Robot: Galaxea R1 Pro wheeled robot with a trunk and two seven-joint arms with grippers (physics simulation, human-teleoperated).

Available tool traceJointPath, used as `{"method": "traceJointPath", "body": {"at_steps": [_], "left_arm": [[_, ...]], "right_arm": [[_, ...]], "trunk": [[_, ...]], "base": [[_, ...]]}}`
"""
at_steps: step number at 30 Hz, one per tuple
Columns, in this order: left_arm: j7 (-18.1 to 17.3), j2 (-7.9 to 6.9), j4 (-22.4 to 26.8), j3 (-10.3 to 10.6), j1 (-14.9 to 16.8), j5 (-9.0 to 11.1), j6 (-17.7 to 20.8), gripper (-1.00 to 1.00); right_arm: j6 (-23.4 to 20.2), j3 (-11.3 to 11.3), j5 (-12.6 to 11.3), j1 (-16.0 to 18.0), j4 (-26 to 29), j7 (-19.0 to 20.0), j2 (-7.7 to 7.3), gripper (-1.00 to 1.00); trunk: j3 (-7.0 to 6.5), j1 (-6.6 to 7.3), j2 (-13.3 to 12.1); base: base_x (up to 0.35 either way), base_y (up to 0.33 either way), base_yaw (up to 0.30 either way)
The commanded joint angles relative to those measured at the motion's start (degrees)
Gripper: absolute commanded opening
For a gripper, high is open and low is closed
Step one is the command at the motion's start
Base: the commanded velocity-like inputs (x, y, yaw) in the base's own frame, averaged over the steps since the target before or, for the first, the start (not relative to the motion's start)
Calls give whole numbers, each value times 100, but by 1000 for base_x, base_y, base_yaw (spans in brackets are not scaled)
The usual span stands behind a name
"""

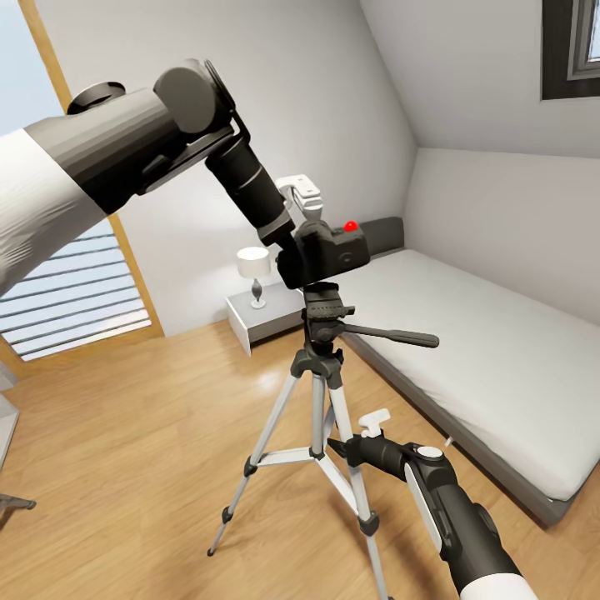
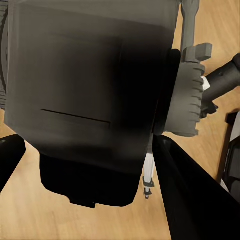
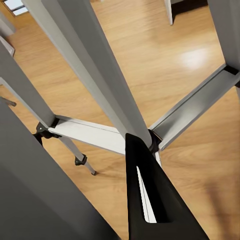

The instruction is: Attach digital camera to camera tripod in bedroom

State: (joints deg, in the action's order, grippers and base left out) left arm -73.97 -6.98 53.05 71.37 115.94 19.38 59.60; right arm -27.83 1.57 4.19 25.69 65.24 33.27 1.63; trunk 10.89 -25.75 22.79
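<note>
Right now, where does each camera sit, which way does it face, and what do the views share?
Head view: above both arms, looking down at the digital camera on the camera tripod beside the bed; both forearms show.
Left wrist view: on the left gripper, pressed against the camera body; dark jaws flank it.
Right wrist view: on the right gripper, among the tripod legs; one dark finger shows.
Shared: the tripod and the wood floor.

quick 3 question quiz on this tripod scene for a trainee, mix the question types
1. True or false: the digital camera sits right above the camera tripod head.
2. Which gripper holds the digital camera? A) left gripper B) right gripper
3. Fill in: the tripod's long black handle points toward the ____.

Key: 1 true. 2 A. 3 bed.
</note>
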Motion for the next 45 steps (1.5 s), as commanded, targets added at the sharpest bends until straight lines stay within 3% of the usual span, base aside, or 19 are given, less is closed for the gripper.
{"method": "traceJointPath", "body": {"at_steps": [1,11,45], "left_arm": [[-21,-21,26,20,10,12,26,-100],[-21,-171,334,43,11,87,34,-100],[-21,-270,511,43,13,117,34,-100]], "right_arm": [[-21,-8,55,6,6,30,4,-100],[-20,-5,55,6,6,30,5,-100],[-34,-8,55,6,6,30,4,-100]], "trunk": [[13,-4,12],[13,-4,12],[13,-4,12]], "base": [[0,0,0],[0,0,0],[0,0,0]]}}
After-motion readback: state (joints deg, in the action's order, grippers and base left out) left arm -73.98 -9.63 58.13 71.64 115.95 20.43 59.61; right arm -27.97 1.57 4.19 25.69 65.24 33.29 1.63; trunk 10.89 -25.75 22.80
